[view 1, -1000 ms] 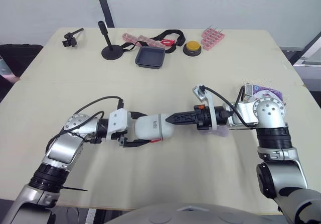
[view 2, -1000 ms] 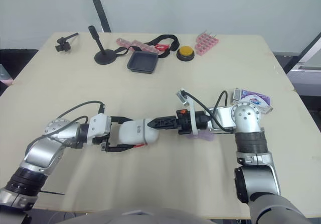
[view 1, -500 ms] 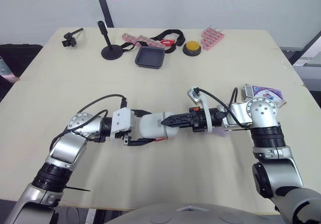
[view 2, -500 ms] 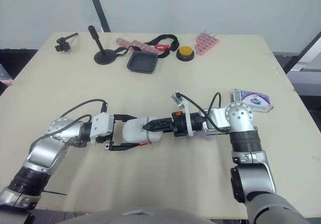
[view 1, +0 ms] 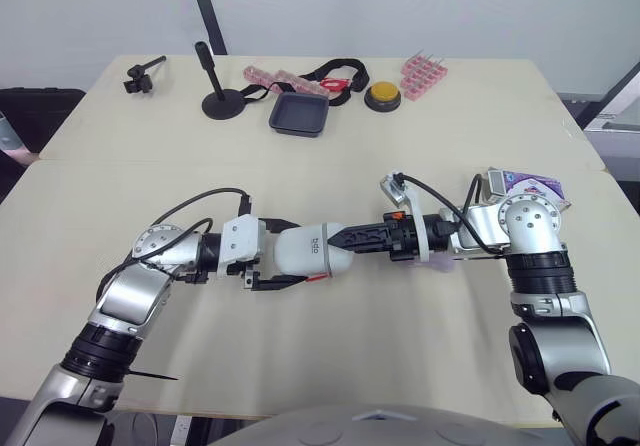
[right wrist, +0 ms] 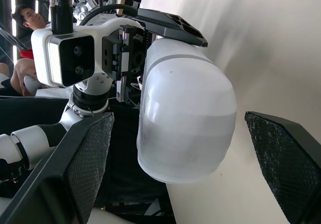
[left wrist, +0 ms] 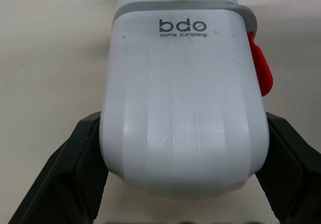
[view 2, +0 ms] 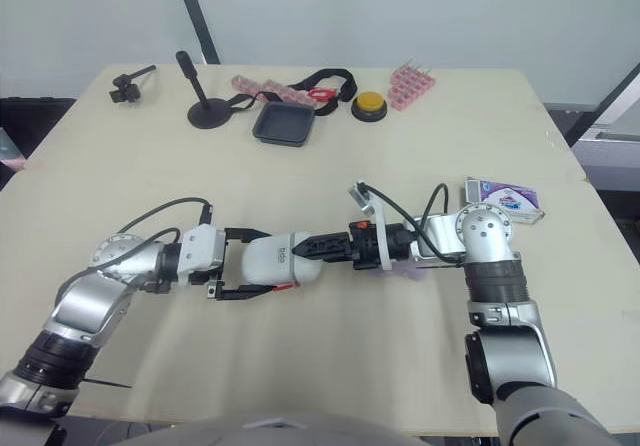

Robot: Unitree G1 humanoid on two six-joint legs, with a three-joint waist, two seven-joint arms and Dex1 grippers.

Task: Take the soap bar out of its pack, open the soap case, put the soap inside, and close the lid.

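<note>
Soap case gripped left, right gripper at its end

Left gripper (left wrist: 183,176) clamps the white soap case (view 1: 310,250) by its sides, over the near middle of the table (view 1: 300,166), lid shut. Right gripper (view 1: 348,236) is at the case's free end, fingers spread wide either side. Soap pack (view 2: 505,195) lies beside the right elbow.

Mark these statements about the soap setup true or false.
1. The left gripper holds the white soap case. True.
2. The soap case lid is open. False: it looks closed.
3. The soap pack lies on the table by the right arm. True.
4. The yellow button sits in the black tray. False: it sits beside the tray.
5. The right gripper grips the soap pack. False: it is open at the case's end.
</note>
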